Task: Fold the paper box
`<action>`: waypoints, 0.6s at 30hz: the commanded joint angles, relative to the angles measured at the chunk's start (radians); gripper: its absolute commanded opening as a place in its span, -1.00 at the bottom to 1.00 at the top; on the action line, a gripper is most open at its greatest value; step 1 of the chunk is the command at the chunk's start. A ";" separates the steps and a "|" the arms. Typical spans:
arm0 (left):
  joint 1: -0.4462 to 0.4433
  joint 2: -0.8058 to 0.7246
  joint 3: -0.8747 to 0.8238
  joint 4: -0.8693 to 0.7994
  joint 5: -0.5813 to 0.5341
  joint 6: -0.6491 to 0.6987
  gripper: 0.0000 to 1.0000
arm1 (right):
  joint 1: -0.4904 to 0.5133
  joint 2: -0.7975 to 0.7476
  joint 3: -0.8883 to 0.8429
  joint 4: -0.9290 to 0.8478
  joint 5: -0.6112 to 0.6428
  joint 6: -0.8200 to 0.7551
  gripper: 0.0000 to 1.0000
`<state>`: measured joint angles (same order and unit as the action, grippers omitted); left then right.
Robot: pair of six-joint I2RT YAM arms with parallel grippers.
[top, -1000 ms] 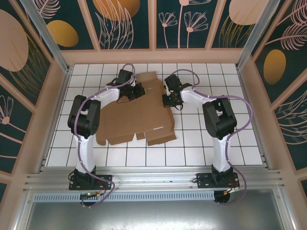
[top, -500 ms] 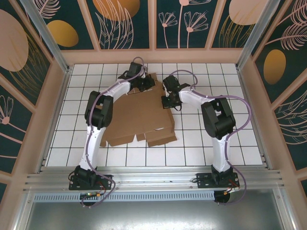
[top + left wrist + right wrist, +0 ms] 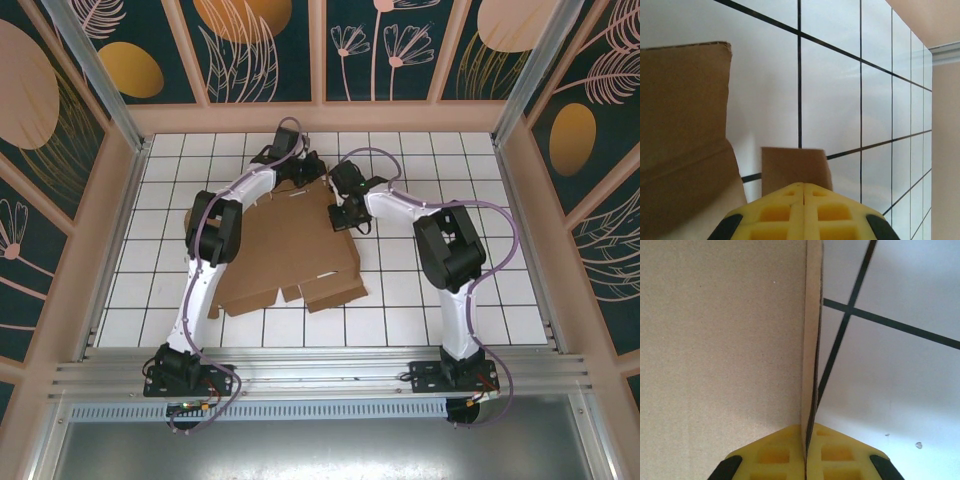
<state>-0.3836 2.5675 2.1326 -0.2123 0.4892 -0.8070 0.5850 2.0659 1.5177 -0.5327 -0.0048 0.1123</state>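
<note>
At 6 o'clock in the overhead view, a ribbed aluminium rail (image 3: 320, 375) carries both arm bases. Beyond it lies the table (image 3: 420, 300), smooth white squares ruled by thin black lines.

The paper box (image 3: 290, 245) lies at the table's centre as a flat die-cut sheet of matte, unprinted brown cardboard. It has notched tabs along its 6 o'clock edge and short flaps towards 12.

The right gripper (image 3: 345, 212) sits at the sheet's 2 o'clock corner. In its wrist view the yellow, honeycomb-moulded fingers (image 3: 775, 455) are clamped on a cardboard edge seen end-on. One grainy face lies flat to the left, with bare tile to the right.

The left gripper (image 3: 300, 168) is at the sheet's 12 o'clock edge. In its wrist view its fingers (image 3: 777, 212) are pressed together with nothing between them. A small squarish flap (image 3: 795, 167) lies just past the tips; whether they touch it cannot be told.

Farthest off stand dark back panels (image 3: 260, 50) painted with leaves, framed in pale wood.
</note>
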 commanded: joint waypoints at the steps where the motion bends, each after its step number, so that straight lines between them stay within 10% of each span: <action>1: 0.005 0.035 0.017 0.007 -0.007 -0.025 -1.00 | 0.030 0.031 0.038 -0.039 0.059 -0.044 -0.89; 18: 0.160 -0.304 -0.333 0.090 -0.004 0.004 -1.00 | 0.193 0.162 0.113 -0.118 0.503 -0.019 -0.96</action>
<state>-0.2512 2.3840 1.8286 -0.1570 0.4892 -0.8204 0.7567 2.1719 1.6215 -0.6094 0.3862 0.0841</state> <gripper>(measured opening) 0.051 0.064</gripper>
